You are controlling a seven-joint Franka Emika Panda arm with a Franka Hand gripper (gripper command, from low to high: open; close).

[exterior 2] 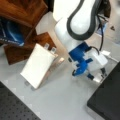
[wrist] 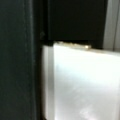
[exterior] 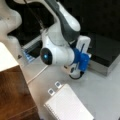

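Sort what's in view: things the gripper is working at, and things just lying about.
In hand: gripper, low over the grey table; black block beside it.
Lying about: white clipped pad; wooden box; white cable.

I noted the white notepad [exterior: 68,106] with two binder clips [exterior: 54,88] lying flat on the worktop [exterior: 100,87], near the gripper [exterior: 73,71].

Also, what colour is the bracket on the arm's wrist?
Blue; the bracket shows best in a front view.
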